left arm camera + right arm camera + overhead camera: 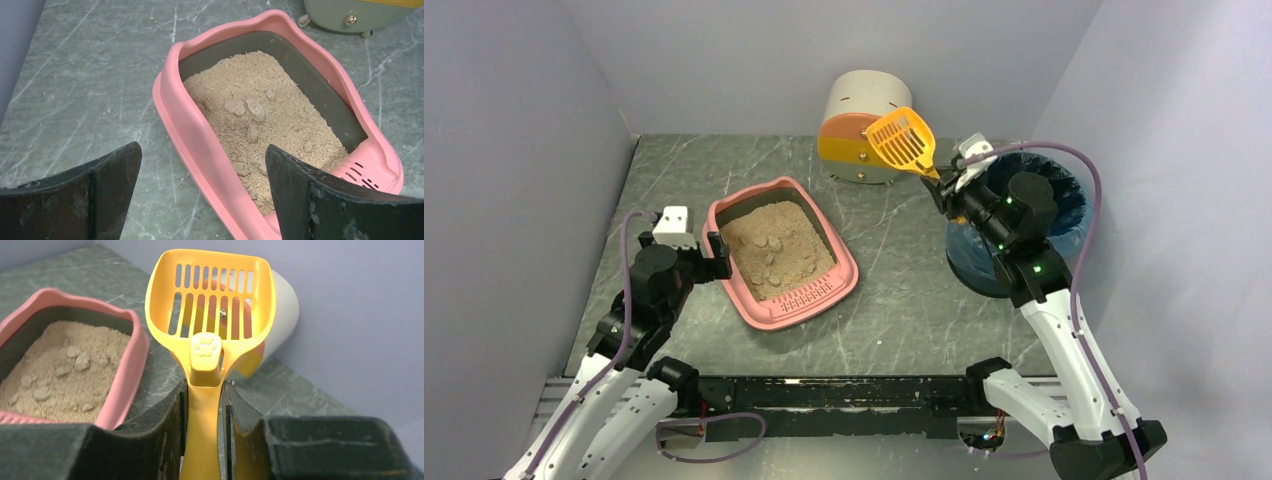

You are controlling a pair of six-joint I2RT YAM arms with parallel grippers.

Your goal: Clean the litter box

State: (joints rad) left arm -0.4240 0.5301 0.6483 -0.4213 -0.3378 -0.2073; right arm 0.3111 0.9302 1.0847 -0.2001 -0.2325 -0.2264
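Observation:
The pink litter box (729, 205) lies mid-table, filled with beige litter and several pale clumps (246, 107). My left gripper (714, 252) stands open at the box's left rim, one finger outside the pink wall (197, 145) and one over the litter. My right gripper (946, 185) is shut on the handle of a yellow slotted scoop (902, 140), raised in the air right of the box. In the right wrist view the scoop (220, 295) points up with nothing in it, its handle clamped between the fingers (165, 430). The litter box (131, 357) sits to its left.
A cream-and-orange round drawer unit (864, 120) stands at the back, just behind the scoop. A blue-lined round bin (1064, 215) sits at the right, under my right arm. Grey walls close in the left, back and right sides.

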